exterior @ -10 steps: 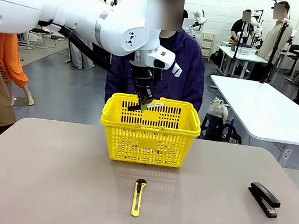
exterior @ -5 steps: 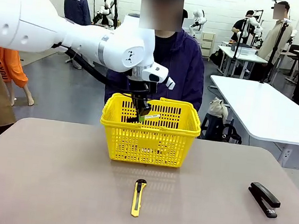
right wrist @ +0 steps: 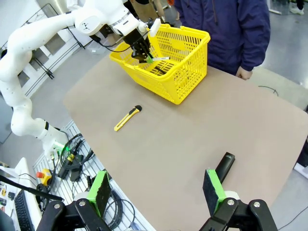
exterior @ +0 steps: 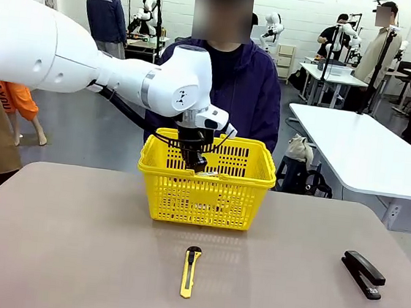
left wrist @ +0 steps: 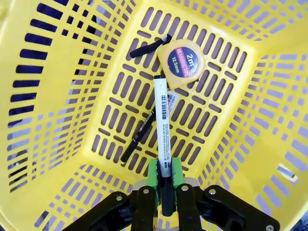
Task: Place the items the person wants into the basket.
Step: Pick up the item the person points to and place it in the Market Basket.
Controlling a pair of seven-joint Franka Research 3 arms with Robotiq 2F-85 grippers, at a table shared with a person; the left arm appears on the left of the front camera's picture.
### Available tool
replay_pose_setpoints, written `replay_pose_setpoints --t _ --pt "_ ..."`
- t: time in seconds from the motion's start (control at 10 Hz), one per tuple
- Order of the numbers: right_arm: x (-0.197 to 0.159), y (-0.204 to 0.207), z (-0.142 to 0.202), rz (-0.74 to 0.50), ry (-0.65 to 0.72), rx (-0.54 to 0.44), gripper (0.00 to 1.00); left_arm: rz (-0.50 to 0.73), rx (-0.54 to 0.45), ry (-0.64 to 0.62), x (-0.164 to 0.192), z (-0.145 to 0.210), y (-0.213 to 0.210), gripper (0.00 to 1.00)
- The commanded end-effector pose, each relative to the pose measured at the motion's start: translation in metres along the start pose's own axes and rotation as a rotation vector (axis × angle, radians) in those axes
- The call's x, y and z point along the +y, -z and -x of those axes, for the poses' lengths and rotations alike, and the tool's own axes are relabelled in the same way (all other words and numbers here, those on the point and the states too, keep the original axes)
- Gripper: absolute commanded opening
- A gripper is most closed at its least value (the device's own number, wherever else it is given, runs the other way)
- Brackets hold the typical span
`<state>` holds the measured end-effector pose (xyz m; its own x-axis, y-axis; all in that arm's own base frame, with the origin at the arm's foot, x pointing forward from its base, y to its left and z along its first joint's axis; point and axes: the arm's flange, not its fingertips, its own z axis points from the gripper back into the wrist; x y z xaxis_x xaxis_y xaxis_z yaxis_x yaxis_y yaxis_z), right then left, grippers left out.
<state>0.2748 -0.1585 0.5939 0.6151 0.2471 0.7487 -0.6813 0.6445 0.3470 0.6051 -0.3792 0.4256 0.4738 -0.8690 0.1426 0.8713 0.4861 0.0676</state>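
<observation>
I am reading the left gripper (left wrist: 161, 190) at frame bottom centre as clamping the marker (left wrist: 162, 130), barrel pointing up-frame over the basket (left wrist: 57, 72) floor. Tape measure (left wrist: 181, 64) is lying upper centre, pen (left wrist: 137, 138) probably just left of the marker. Right gripper (right wrist: 156, 190) is hanging wide open, holding nothing, above the table (right wrist: 192, 130).

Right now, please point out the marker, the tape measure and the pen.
marker (left wrist: 163, 126), left wrist view, white barrel.
tape measure (left wrist: 182, 63), left wrist view, round yellow face.
pen (left wrist: 137, 137), left wrist view, black shaft.
</observation>
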Motion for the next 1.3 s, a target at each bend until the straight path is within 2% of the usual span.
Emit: replay_pose_setpoints --t 0.0,0.2,0.3,0.4,0.5,0.6,0.7,1.2 --pt "-0.0005 0.0004 -0.0008 -0.012 0.0 -0.01 1.0 -0.011 0.016 -0.014 0.0032 -0.0096 0.0011 0.14" --pt "-0.0005 0.0004 -0.0008 -0.012 0.0 -0.01 1.0 -0.006 0.022 -0.015 0.0049 -0.0111 0.0007 0.14" --pt "-0.0005 0.0004 -0.0008 -0.012 0.0 -0.01 1.0 -0.006 0.023 -0.015 0.0042 -0.0103 0.0015 0.17" --pt "-0.0005 0.0004 -0.0008 -0.012 0.0 -0.01 1.0 -0.006 0.025 -0.012 0.004 -0.01 0.0017 0.33" --pt "-0.0005 0.0004 -0.0008 -0.012 0.0 -0.01 1.0 -0.007 0.026 -0.011 0.0043 -0.0104 0.0011 0.76" --pt "-0.0005 0.0004 -0.0008 -0.012 0.0 -0.01 1.0 -0.005 0.025 -0.011 0.0044 -0.0106 0.0005 0.92" --pt "-0.0005 0.0004 -0.0008 -0.012 0.0 -0.01 1.0 -0.006 0.024 -0.012 0.0038 -0.01 0.0008 1.0" --pt "-0.0005 0.0004 -0.0008 -0.012 0.0 -0.01 1.0 -0.009 0.029 -0.01 0.0056 -0.0094 -0.0003 1.0"
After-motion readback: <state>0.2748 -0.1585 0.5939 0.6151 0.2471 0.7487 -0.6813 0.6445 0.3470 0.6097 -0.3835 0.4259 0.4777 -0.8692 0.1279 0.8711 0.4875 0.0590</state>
